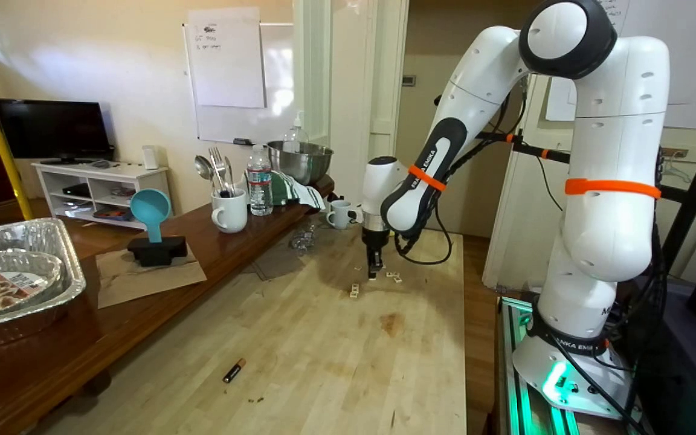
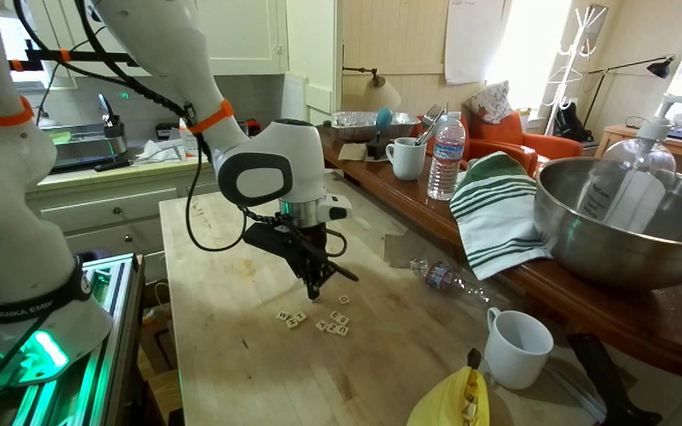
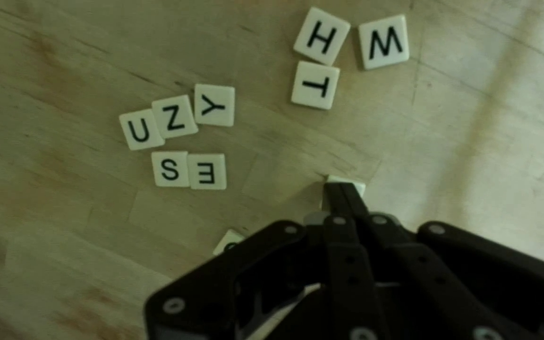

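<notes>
I'm holding the claw (image 3: pixel 340 185) pinched together over a letter tile (image 3: pixel 360 187), with a T tile (image 3: pixel 315 85) lying nearby on the tabletop (image 3: pixel 253 61).

Blown-out window (image 2: pixel 531 50), dim greenish wrist view

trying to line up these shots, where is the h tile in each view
Wrist view: H tile near the top edge, just above the T tile.
In an exterior view: H tile lowest of three, below and left of the jaws.
In an exterior view: tiles show, letters too small to read.
Shared landmark: the jaws.
</notes>
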Available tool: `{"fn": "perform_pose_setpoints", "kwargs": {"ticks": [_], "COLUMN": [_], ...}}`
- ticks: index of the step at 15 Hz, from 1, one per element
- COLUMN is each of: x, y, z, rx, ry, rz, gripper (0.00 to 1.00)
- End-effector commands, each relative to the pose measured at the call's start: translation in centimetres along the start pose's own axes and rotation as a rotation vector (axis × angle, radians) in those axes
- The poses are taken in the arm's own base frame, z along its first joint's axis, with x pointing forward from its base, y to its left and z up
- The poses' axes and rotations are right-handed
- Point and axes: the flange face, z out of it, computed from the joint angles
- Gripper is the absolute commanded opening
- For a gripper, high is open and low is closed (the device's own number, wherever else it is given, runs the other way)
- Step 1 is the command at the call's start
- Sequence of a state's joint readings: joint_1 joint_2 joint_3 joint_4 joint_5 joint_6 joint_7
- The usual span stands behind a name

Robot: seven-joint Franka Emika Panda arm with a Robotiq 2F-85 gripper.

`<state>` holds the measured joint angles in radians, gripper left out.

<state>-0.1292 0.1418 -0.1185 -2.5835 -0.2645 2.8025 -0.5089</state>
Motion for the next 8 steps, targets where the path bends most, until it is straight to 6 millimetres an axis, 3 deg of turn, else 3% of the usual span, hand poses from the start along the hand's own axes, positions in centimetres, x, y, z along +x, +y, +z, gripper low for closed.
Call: {"fn": "perform_pose_setpoints", "kwargs": {"ticks": [1,8], "x": [1.0,2.8], "y": [-0.2,-0.5], "z": [1.1,1.1], "rx": [-0.004,-0.001], "ry": [-0.03,-0.066], "rz": [0.162,0.474], "gripper": [0.0,0.0]}}
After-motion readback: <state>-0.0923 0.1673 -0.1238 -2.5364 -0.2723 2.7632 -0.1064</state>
